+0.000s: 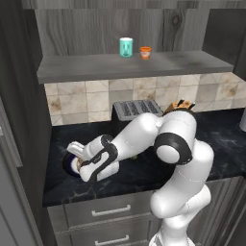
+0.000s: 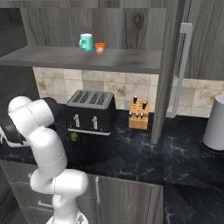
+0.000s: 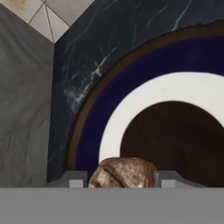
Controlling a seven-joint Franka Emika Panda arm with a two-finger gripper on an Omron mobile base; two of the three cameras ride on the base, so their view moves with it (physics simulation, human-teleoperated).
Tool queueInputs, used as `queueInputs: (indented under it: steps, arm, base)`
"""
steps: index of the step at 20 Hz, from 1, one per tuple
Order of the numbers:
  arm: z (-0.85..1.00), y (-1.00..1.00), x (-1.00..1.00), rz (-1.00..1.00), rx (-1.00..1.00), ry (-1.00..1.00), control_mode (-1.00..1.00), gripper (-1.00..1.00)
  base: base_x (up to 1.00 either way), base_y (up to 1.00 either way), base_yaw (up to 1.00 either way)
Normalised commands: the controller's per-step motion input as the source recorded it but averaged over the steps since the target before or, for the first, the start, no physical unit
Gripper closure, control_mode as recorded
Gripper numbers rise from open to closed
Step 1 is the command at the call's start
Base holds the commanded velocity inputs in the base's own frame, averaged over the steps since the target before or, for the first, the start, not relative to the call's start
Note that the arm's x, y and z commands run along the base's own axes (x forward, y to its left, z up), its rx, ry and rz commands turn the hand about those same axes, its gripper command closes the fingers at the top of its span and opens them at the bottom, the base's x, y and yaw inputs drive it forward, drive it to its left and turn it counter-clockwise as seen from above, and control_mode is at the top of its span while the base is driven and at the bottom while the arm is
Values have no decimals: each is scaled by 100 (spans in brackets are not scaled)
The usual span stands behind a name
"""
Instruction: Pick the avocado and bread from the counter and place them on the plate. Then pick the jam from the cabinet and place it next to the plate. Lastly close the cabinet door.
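1. While the arm reached low to its left in the left base view, the gripper (image 1: 80, 161) hung over the plate (image 1: 67, 166) at the near-left corner of the table (image 1: 226, 144); I judged that reach was made to set the bread down on it. The jam (image 1: 145, 52) and a teal cup (image 1: 126, 47) stood on the cabinet (image 1: 129, 65) shelf.
2. From the right base view, the avocado (image 2: 74, 136) lay on the table in front of the toaster (image 2: 90, 111), not yet plated. The cabinet door (image 2: 168, 65) stood open, presumably left so for the jam.
3. Seen from the hand view, the fingers (image 3: 72, 179) were clamped on the bread (image 3: 124, 173), one at each end, above the plate's white ring. Its long axis ran across from finger to finger; which end led I could not tell.
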Motion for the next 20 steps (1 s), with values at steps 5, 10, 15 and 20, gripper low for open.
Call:
queueInputs:
  steps: [5, 10, 15, 20]
  arm:
    - [-7, 6, 0, 0, 0, 0, -100, 100]
    - [-2, 15, 3, 0, 0, 0, -100, 100]
    - [0, 13, 0, 0, 0, 0, -100, -100]
    - [0, 0, 0, 0, 0, 0, -100, -100]
  base:
    - [0, 0, 0]
    - [0, 0, 0]
    - [0, 0, 0]
    - [0, 0, 0]
